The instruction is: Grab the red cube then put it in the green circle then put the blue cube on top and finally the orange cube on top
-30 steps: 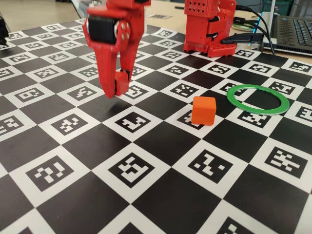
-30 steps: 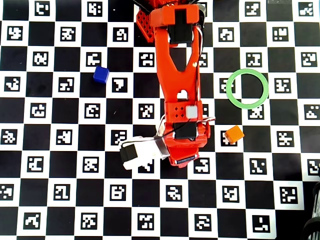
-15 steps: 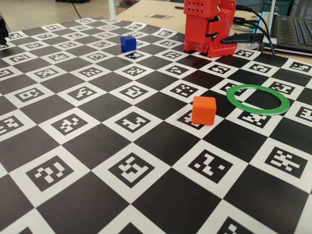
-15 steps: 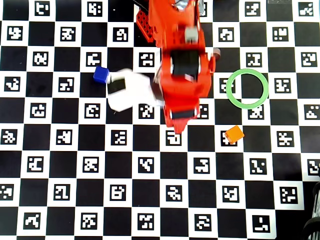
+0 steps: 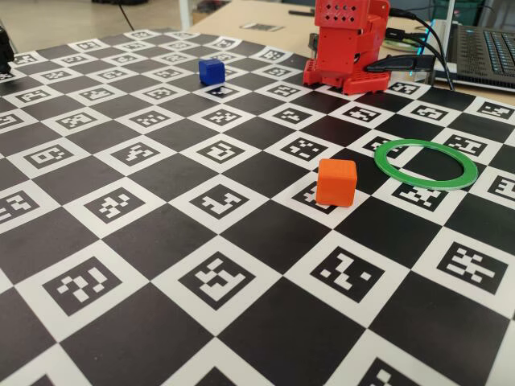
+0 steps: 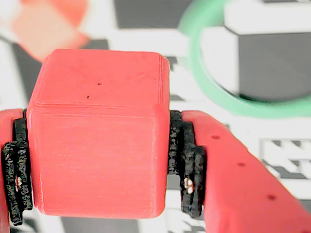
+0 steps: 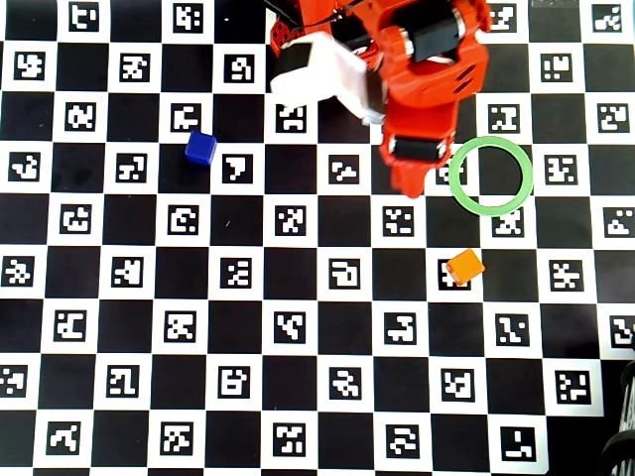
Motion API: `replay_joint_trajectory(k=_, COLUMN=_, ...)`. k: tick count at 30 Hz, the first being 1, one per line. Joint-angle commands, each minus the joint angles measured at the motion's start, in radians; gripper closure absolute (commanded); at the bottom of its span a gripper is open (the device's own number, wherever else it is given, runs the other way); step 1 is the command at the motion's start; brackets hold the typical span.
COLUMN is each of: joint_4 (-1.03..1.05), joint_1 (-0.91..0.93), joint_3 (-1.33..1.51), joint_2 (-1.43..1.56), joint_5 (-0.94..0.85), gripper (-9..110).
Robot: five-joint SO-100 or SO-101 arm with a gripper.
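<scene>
The fixed view sits low at the tabletop's (image 5: 201,338) near edge, looking across toward the arm's base (image 5: 346,48). The overhead view looks straight down on the whole board; both share the green circle (image 7: 490,175). The wrist view hangs close above the jaws.

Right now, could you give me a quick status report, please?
Gripper shut on red cube. Green circle empty, just ahead. Blue cube, orange cube untouched. Path clear.
</scene>
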Motion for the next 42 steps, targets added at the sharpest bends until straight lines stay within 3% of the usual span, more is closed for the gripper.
replay_joint_trajectory(k=1, joint_4=-0.043, joint_1=-0.153, joint_3=0.003, joint_2=-0.021, joint_5=0.083, gripper=100)
replay_joint_trajectory(k=10, joint_4=-0.207, joint_1=-0.291, joint_3=0.018, joint_2=-0.265, joint_5=0.183, gripper=102)
replay_joint_trajectory(k=18, joint_4=-0.397, joint_1=-0.396, joint_3=0.133, joint_2=-0.304, joint_5=0.227, gripper=100)
replay_joint_trajectory(k=26, joint_4=-0.571, joint_1=-0.405, joint_3=0.216, joint_2=-0.451, joint_5=0.241, gripper=100)
replay_joint_trajectory(k=42, joint_4=-0.693, joint_1=-0.405, joint_3=0.298, joint_2=-0.506, joint_5=0.216, gripper=100)
